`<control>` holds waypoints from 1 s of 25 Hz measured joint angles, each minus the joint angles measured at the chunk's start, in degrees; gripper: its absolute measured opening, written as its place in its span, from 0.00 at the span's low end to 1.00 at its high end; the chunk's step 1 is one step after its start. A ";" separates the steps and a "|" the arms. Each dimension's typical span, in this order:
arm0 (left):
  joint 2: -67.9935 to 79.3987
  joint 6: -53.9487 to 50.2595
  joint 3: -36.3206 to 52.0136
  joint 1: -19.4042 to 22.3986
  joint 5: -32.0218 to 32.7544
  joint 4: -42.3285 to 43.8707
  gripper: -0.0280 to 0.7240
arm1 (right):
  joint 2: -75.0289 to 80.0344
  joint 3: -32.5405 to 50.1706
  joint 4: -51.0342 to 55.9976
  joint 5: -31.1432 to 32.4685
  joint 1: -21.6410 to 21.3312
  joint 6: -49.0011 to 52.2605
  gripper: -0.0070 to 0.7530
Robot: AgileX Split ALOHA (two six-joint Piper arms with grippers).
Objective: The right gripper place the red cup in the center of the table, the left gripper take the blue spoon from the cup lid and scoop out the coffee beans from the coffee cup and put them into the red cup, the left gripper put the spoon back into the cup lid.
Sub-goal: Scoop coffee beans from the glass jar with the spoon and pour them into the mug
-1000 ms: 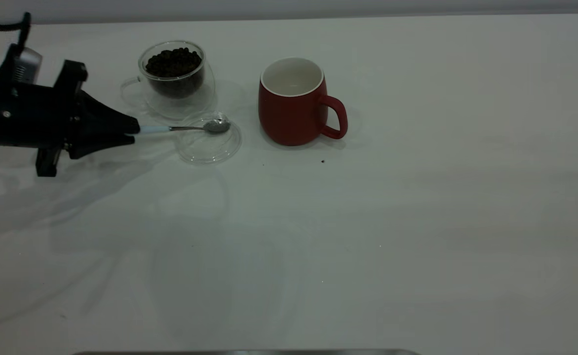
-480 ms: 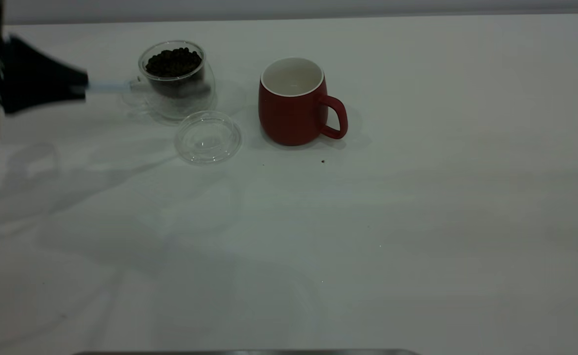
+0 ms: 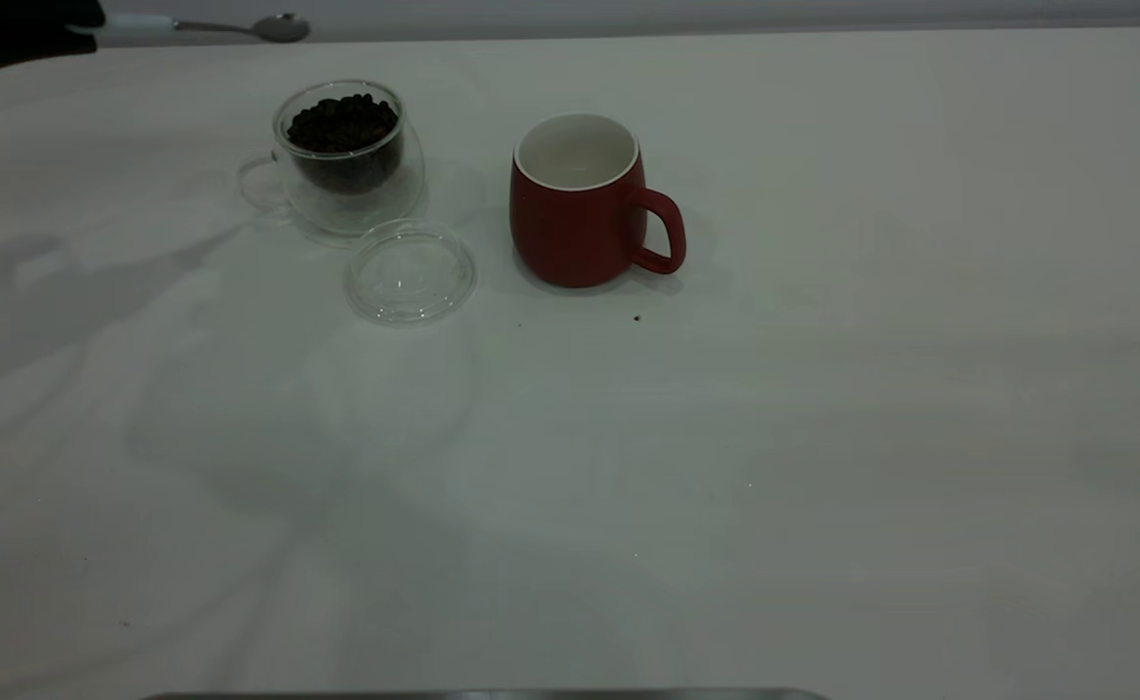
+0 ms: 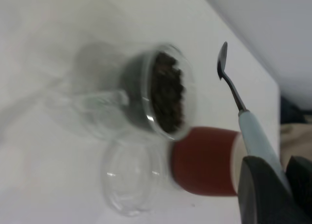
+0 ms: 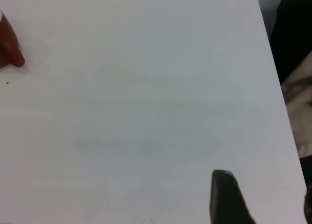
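The red cup (image 3: 579, 209) stands upright and empty near the table's middle, handle to the right; it also shows in the left wrist view (image 4: 202, 160) and at the edge of the right wrist view (image 5: 7, 46). The glass coffee cup (image 3: 344, 160) full of beans (image 4: 168, 92) stands to its left. The clear cup lid (image 3: 411, 270) lies empty in front of them. My left gripper (image 3: 91, 25) is at the far top left, raised high, shut on the blue spoon (image 3: 190, 25) by its handle (image 4: 258, 136). The spoon's bowl (image 4: 222, 60) looks empty. My right gripper (image 5: 263, 199) is open over bare table, out of the exterior view.
A loose coffee bean (image 3: 637, 317) lies on the table in front of the red cup. The white table (image 3: 725, 486) stretches wide to the right and front. A dark object (image 5: 292, 33) sits beyond the table's edge.
My left gripper has lifted the spoon out of the lid and carried it up and back, above and behind the coffee cup. The lid is now empty.
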 joint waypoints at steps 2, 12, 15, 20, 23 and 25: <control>1.07 1.08 0.00 0.00 -0.20 -0.06 0.20 | 0.00 0.00 0.00 0.00 0.00 0.00 0.55; 7.34 5.00 -0.16 0.00 -0.11 -0.51 0.20 | 0.00 0.00 0.00 0.00 0.00 0.00 0.55; 8.82 5.17 -0.34 0.00 0.32 -0.76 0.20 | 0.00 0.00 0.00 0.00 0.00 0.00 0.55; 10.56 5.29 -0.34 0.00 1.66 -1.25 0.20 | 0.00 0.00 0.00 0.00 0.00 0.00 0.55; 11.37 5.34 -0.40 0.00 2.67 -1.75 0.20 | 0.00 0.00 0.00 0.00 0.00 0.00 0.55; 11.89 5.34 -0.40 0.00 3.22 -2.37 0.20 | 0.00 0.00 0.00 0.00 0.00 0.00 0.55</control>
